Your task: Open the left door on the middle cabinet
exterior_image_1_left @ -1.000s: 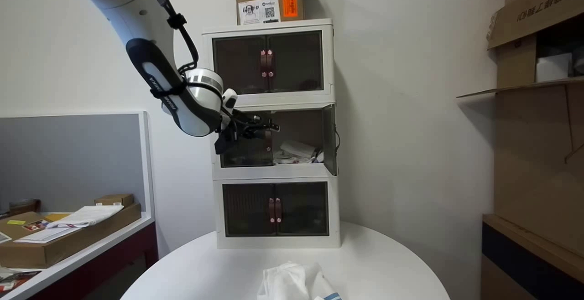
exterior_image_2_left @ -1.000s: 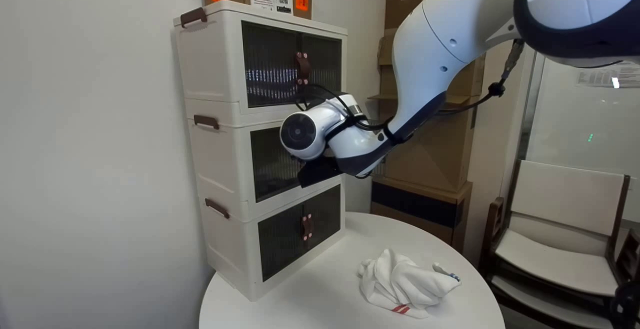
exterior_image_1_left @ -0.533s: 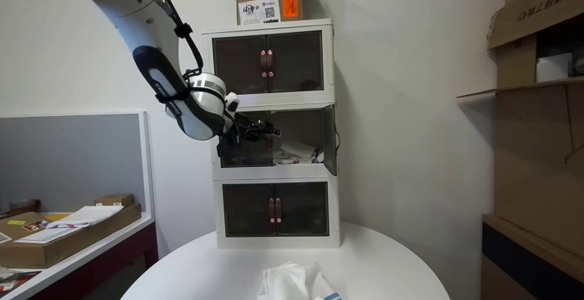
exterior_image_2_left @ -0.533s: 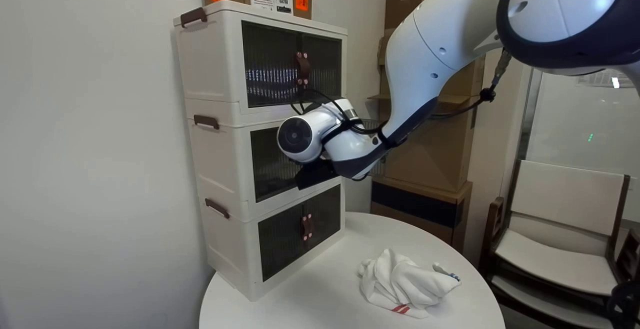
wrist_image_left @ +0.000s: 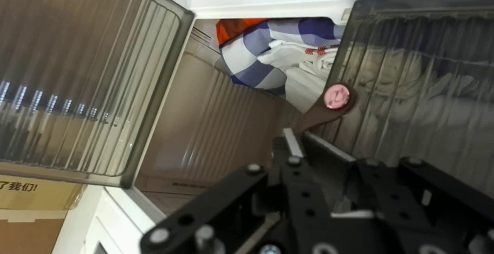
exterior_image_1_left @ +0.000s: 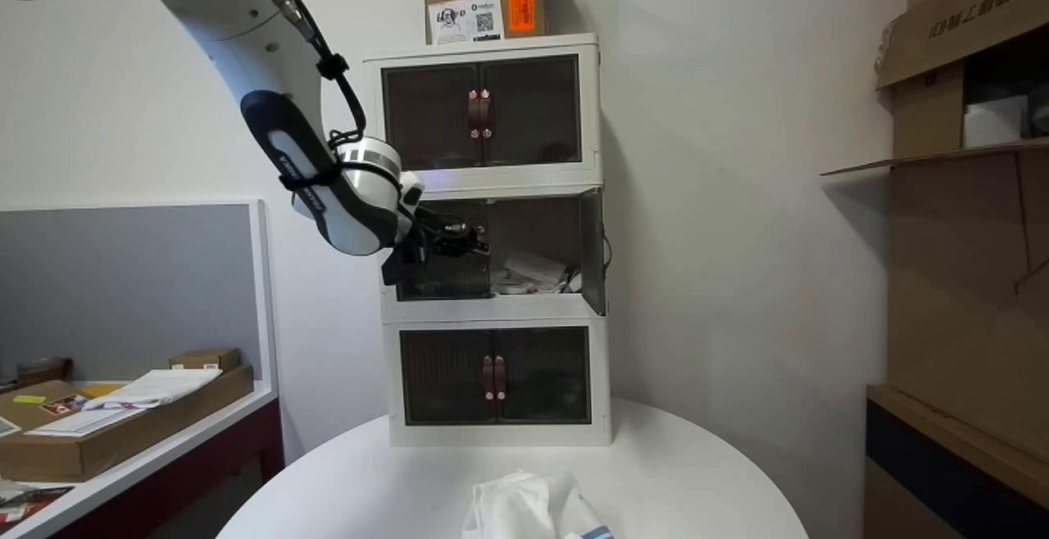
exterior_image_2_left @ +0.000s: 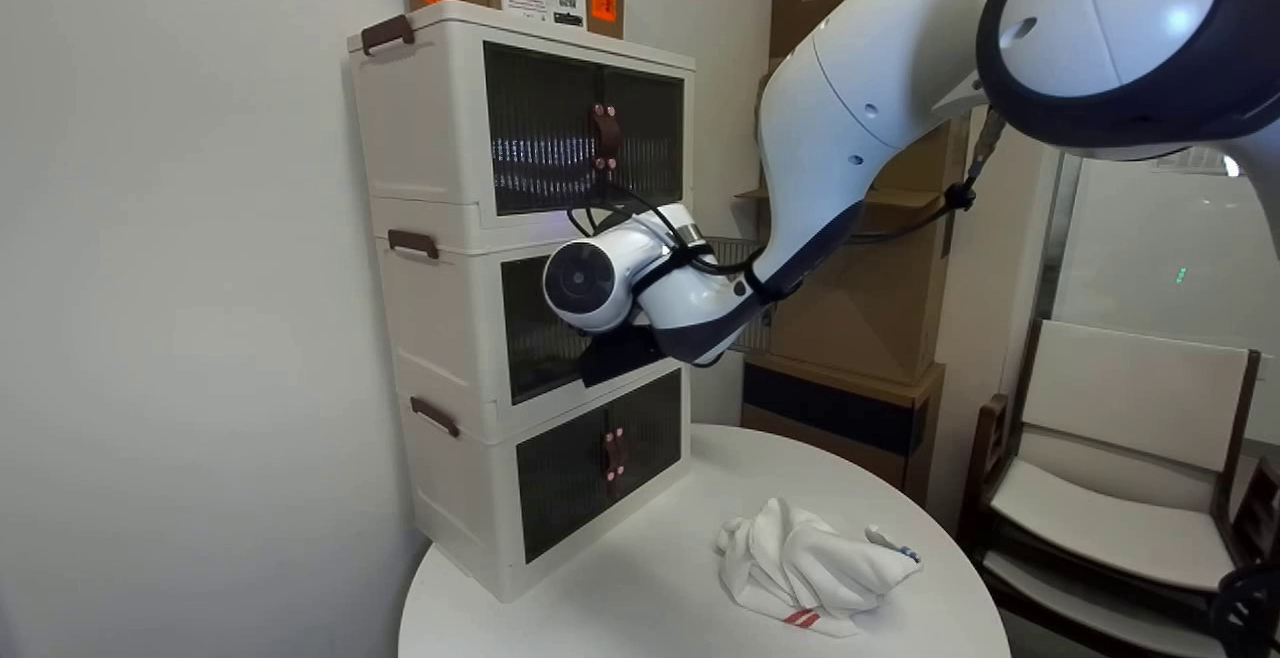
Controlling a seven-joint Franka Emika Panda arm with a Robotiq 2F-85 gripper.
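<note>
Gripper [wrist_image_left: 300,134] sits at the strap handle [wrist_image_left: 318,114] of the left door [wrist_image_left: 409,92], a finger to each side; I cannot tell whether it grasps. That door, on the middle cabinet [exterior_image_1_left: 500,308], looks closed or nearly. The right door [exterior_image_1_left: 592,248] stands open; swinging the left one outward remains.

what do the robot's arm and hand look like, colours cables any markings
The arm is glossy white and rounded, with dark panels bearing small pale lettering. A black cable runs along it; black bands circle it. The hand is black, with jointed fingers, silvery screws and pale strips at the tips.
</note>
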